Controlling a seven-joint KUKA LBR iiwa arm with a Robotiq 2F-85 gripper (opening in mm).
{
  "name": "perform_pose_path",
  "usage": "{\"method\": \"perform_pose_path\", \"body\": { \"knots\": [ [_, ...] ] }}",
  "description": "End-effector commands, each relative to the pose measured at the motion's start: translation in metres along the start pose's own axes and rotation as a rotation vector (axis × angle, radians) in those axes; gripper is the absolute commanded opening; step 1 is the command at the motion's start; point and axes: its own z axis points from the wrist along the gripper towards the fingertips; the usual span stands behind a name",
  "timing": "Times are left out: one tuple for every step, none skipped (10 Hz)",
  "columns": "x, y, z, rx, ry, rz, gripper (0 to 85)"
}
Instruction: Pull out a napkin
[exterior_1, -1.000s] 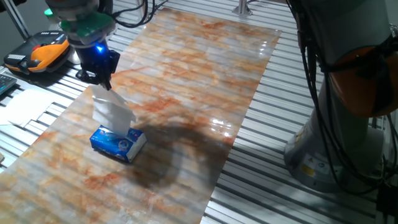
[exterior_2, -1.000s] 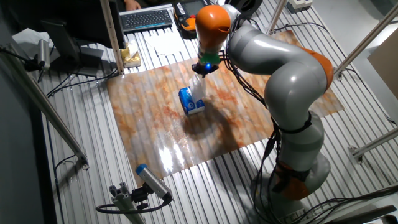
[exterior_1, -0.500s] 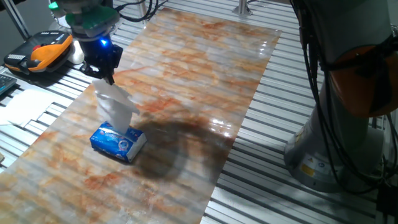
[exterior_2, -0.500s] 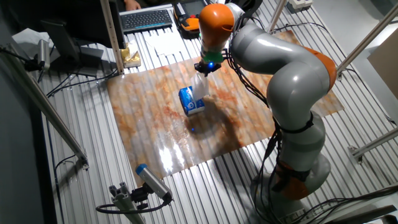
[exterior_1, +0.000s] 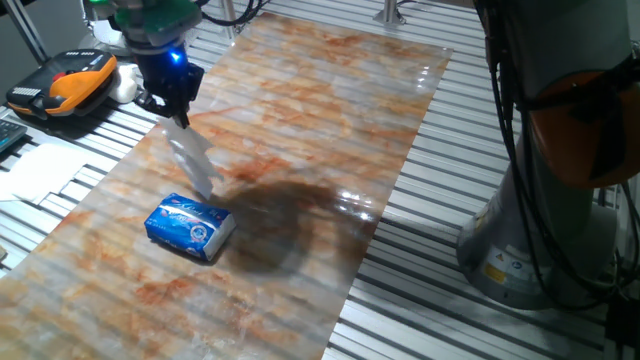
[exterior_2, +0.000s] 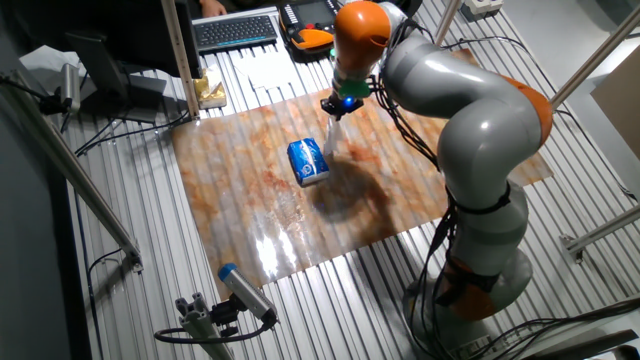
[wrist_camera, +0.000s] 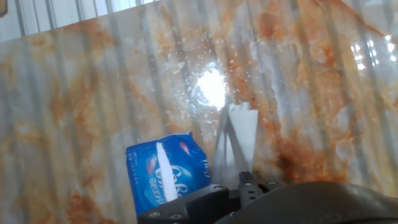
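The black two-finger claw (exterior_1: 178, 112) is pinching the top edge of the thin white tissue napkin (exterior_1: 193, 163), which is hanging down in the air, clear of the small blue-and-white plastic tissue packet (exterior_1: 190, 227). The packet is lying flat on the orange-veined marble-patterned desk (exterior_1: 330, 120), just beside the napkin's lower end.
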Motion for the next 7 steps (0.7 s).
{"method": "perform_pose_path", "body": {
  "knots": [
    [0.0005, -0.0033, 0.0, -0.001, -0.002, -0.005, 0.0],
    [0.001, -0.0072, 0.0012, -0.001, -0.009, -0.013, 0.0],
    [0.0011, -0.0104, 0.0025, -0.006, -0.011, -0.018, 0.0],
    [0.0011, -0.0117, 0.003, -0.008, -0.012, -0.019, 0.0],
    [0.0011, -0.0115, 0.003, -0.009, -0.012, -0.019, 0.0],
    [0.001, -0.0118, 0.0031, -0.009, -0.012, -0.018, 0.0],
    [0.0007, -0.0121, 0.0032, -0.007, -0.012, -0.016, 0.0]
  ]
}}
